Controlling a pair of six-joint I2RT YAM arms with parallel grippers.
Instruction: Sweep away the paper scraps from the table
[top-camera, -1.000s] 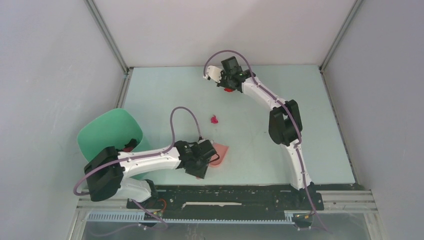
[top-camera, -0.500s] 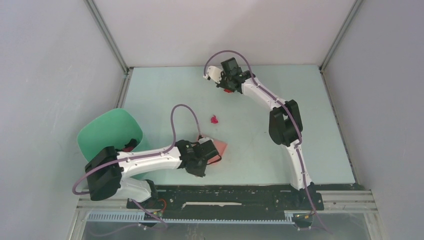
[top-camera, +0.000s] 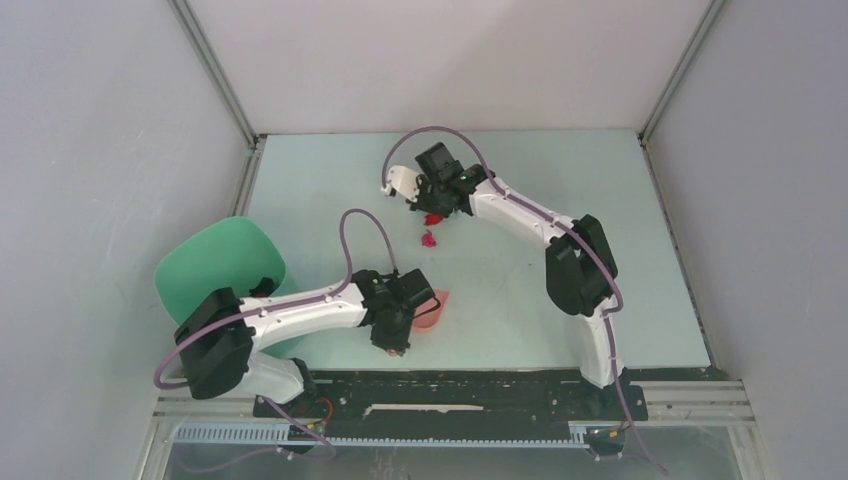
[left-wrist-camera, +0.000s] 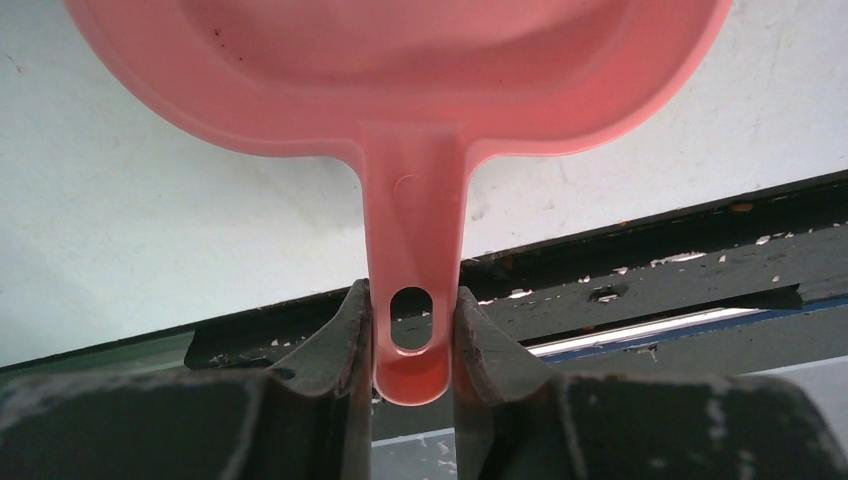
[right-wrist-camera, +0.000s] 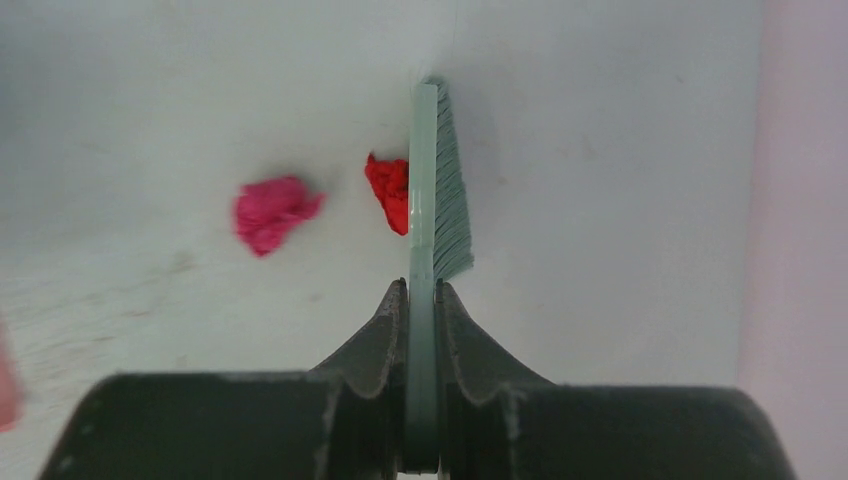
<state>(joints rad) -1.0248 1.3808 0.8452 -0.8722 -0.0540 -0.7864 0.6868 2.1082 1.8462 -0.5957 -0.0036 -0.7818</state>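
Swept closer, the red scrap (right-wrist-camera: 389, 192) touches the brush (right-wrist-camera: 441, 200) clamped in the right gripper (right-wrist-camera: 421, 298); the left gripper (left-wrist-camera: 411, 303) pinches the dustpan (left-wrist-camera: 400, 90).

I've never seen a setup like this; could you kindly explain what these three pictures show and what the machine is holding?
These are two robot arms bolted at the near edge of a pale green table. The wide picture looks down from above; the other two come from a camera on each wrist, its dark fingers at the bottom. The left gripper is shut on the handle of a pink dustpan. The right gripper is shut on a green brush, with a red paper scrap right beside it and a pink scrap nearby. A green bin stands at the table's left edge.
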